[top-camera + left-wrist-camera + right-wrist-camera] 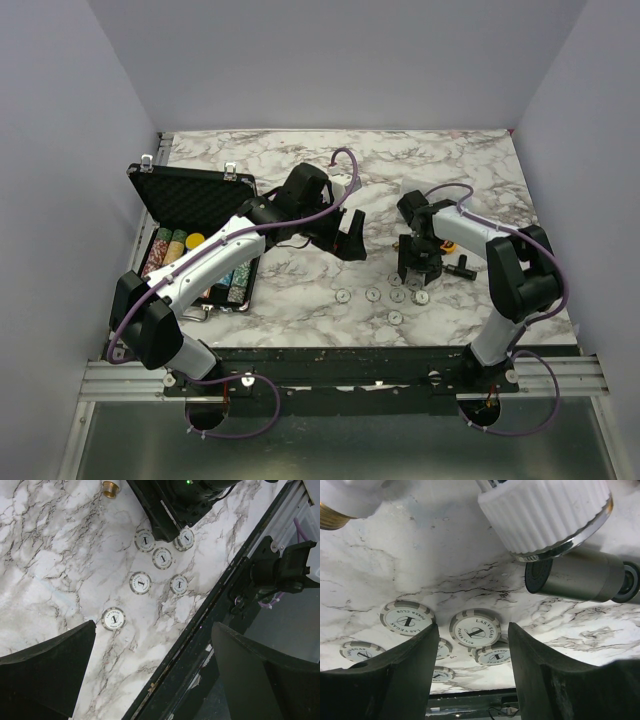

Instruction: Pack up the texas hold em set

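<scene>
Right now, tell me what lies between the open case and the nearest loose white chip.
Nothing but bare marble tabletop separates the case and that chip, as the top view shows.

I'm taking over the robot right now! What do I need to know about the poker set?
Left pincer: open, empty, hanging above the table between the case and the loose chips.
Right pincer: open, low over the loose chips, one finger on each side of a flat chip, not gripping it.
Things: the black case lies open at the left with coloured chip rows inside. Several white chips lie loose near the front edge.
Done: the coloured rows are in the case.
Left: move the white chips into the case, then shut the lid.
</scene>
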Robot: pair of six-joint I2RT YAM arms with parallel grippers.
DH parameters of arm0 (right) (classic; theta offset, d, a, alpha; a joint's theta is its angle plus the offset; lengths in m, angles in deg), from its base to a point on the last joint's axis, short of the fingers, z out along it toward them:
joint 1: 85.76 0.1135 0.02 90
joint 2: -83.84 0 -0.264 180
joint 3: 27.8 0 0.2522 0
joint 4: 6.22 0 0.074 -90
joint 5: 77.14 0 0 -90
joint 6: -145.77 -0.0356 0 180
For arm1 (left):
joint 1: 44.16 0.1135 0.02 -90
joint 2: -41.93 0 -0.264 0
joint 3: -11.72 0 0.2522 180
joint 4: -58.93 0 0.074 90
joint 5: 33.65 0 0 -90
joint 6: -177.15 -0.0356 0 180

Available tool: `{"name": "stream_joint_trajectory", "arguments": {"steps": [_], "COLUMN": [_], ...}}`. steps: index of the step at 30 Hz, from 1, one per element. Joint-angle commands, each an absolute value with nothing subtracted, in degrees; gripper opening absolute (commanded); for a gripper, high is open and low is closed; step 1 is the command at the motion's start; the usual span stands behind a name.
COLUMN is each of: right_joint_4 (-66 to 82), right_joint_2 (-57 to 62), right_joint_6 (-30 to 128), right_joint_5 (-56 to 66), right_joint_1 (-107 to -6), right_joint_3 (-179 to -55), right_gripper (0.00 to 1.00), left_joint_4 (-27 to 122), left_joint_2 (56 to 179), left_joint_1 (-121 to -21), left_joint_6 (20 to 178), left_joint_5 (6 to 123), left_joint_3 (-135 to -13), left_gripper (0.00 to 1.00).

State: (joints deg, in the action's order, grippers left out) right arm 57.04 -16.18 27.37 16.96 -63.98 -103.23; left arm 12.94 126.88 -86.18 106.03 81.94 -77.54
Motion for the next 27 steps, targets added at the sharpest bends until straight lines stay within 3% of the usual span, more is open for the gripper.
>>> {"name": "stream_joint_trajectory", "arguments": {"steps": [1,13,27], "right_joint_4": [55.31,53.99,53.52], "right_joint_2": [-18.38,-19.08,-19.39], "right_joint_6": [27.96,27.89,28.55], "right_joint_5": [15.51,16.00,18.15], "right_joint_1": [-63.88,-63.88,-63.88], "right_joint_3": [-102.87,-100.88,-99.57], "right_gripper": [0.59,0.53,0.52], "left_joint_4": [13.62,13.72,13.72], "left_joint_2": [125.90,126.13,126.04], "left_joint_1": [-86.35,-86.28,-86.26], "left_joint_6": [105.00,105.03,105.00], "left_joint_5": [81.49,81.51,81.59], "left_joint_3": [-76.92,-76.92,-76.88], "left_gripper": [0.98,0.99,0.98]}}
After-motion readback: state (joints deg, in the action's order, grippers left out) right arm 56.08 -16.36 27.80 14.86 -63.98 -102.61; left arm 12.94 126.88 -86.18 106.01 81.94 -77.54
